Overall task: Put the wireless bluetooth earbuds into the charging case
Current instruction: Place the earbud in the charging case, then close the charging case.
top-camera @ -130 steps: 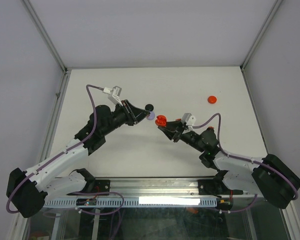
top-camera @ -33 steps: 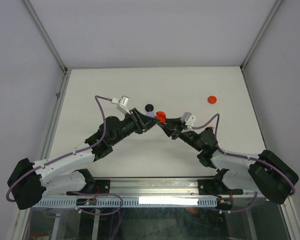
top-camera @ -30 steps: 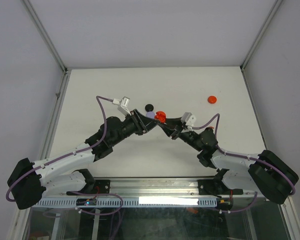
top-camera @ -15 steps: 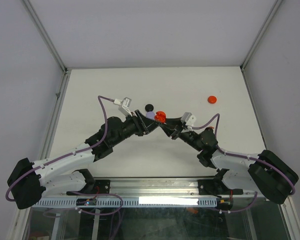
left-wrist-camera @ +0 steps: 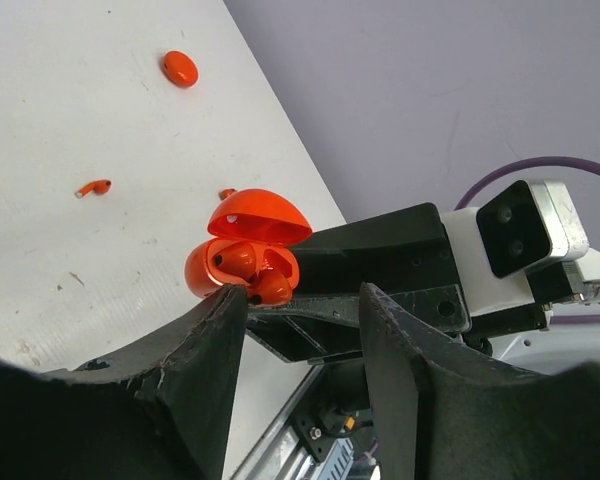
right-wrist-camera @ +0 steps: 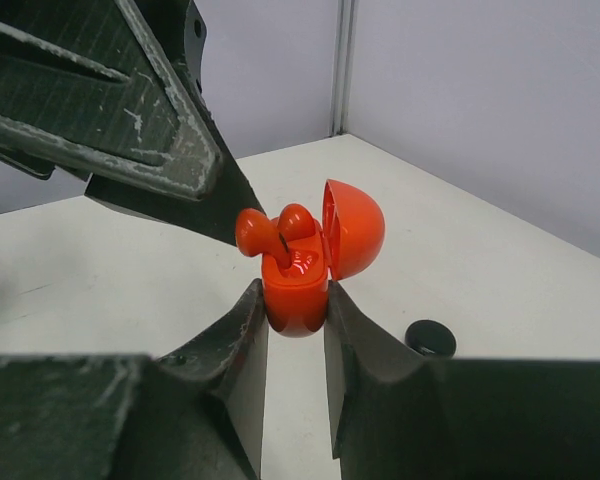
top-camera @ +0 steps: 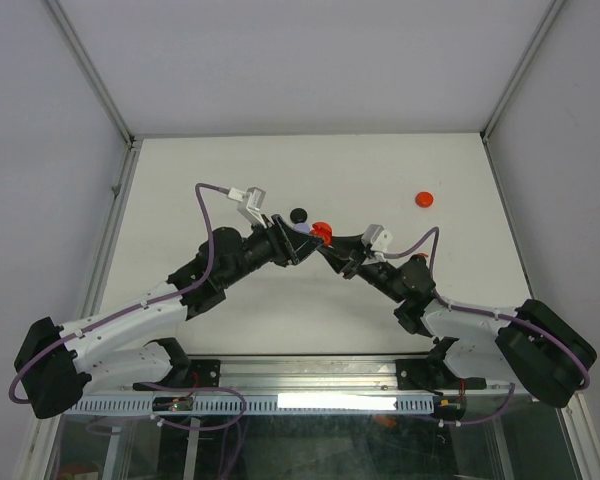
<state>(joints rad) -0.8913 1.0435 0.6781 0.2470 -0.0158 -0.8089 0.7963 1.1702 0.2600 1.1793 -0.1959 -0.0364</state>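
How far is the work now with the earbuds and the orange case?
Done: the right hand holds the round orange plastic charging case with its lid open, and one orange earbud sits inside. In hand: the left hand presses a second orange earbud at the case; it still stands high. Left: seat it. A loose orange earbud lies on the white table.

No text, label, brand, number or sign can be read in any of the three views.
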